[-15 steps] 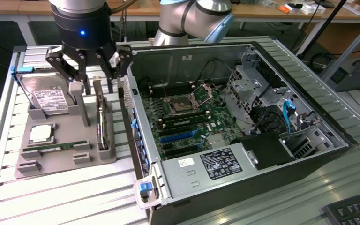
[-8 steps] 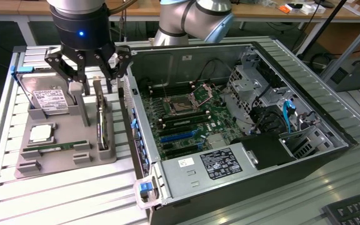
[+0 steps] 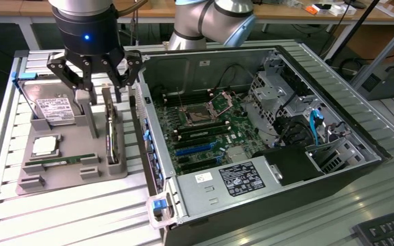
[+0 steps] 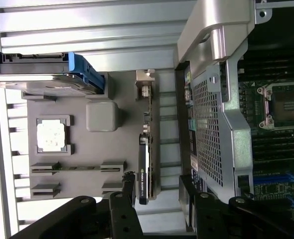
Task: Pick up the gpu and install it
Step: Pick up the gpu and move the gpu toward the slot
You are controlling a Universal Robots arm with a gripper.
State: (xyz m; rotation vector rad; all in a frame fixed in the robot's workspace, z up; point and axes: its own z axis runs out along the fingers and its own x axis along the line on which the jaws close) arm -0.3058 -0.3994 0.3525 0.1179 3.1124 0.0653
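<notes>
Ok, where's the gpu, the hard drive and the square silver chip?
gpu (image 3: 111,134), exterior view, top edge.
hard drive (image 3: 52,109), exterior view, white label.
square silver chip (image 3: 44,146), exterior view, middle of its lid.

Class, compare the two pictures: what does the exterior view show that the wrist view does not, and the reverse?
Exterior view: the power supply, a keyboard corner. Wrist view: the case's perforated back panel face-on. Both: the open gripper, the graphics card standing in the grey tray, the hard drive, the processor socket.
</notes>
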